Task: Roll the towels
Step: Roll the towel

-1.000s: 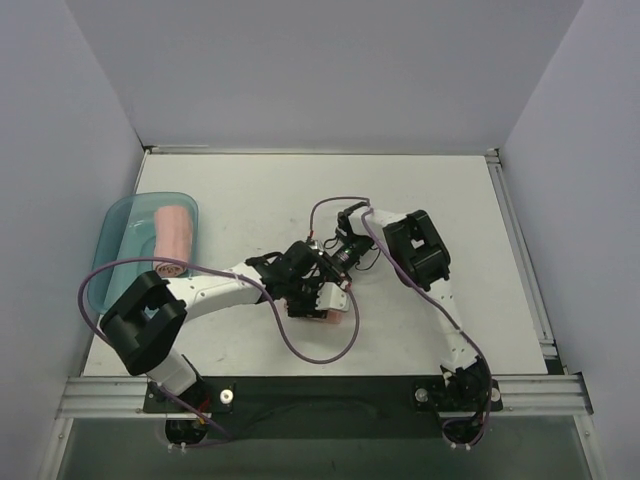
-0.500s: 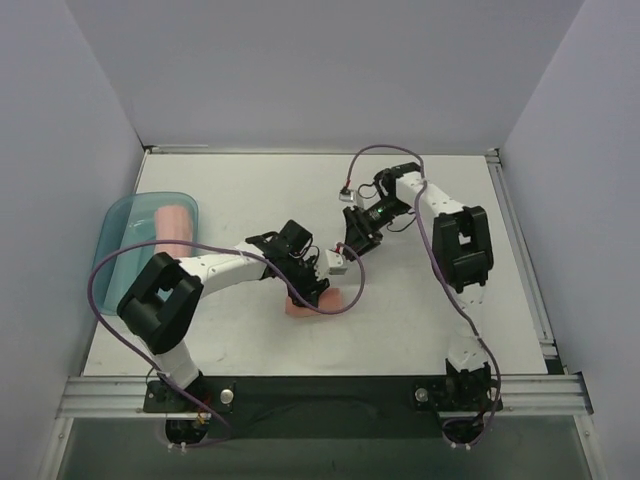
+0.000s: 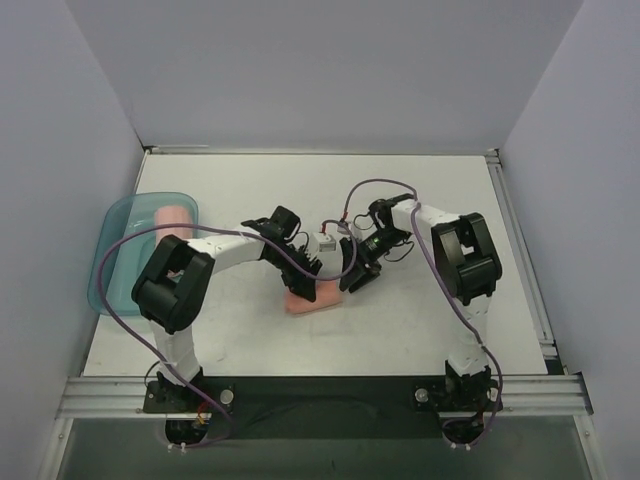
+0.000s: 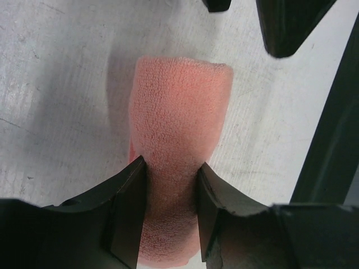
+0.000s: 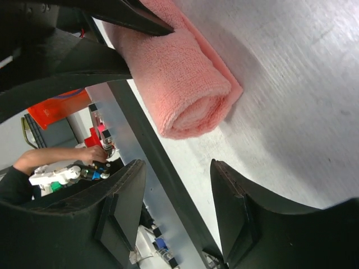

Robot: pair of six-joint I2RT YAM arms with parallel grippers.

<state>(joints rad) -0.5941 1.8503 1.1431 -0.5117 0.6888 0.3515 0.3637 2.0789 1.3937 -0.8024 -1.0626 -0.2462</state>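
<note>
Firmly, the left end effector (image 4: 171, 168) clamps the rolled towel (image 4: 179, 106) around its middle.

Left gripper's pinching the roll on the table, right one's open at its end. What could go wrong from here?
1. The left gripper clamps the towel roll only around its middle; lifted like this, the free ends may sag or unroll.
2. The roll's outer edge lies loose on the table; dragging could peel it open.
3. The right gripper hangs open close to the left one, so they could collide.
</note>
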